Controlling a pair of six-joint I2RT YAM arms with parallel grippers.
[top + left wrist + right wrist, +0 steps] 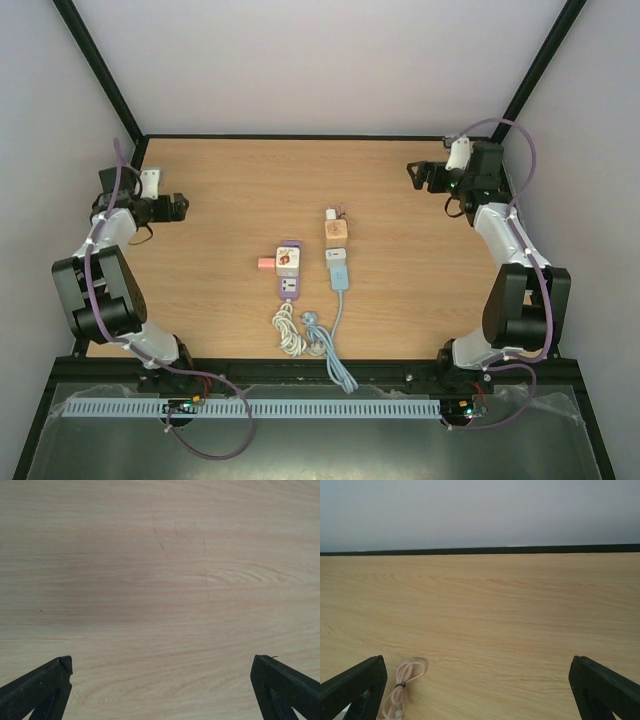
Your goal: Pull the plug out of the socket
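Note:
A purple socket block (290,272) lies at the table's middle with a pink plug (265,264) in its left side and a white plug (287,260) on top. Beside it, a light-blue socket strip (339,276) has a white plug (336,255) in its far end, then a peach cube (336,233) and a white adapter (329,214) in line. My left gripper (182,208) is open and empty at the far left, over bare wood (161,664). My right gripper (422,177) is open and empty at the far right (477,664).
A white coiled cable (290,330) and a light-blue cable (340,355) trail from the sockets toward the near edge. A small pink coiled cable (400,685) lies at the lower left of the right wrist view. A black frame (300,137) edges the wooden table.

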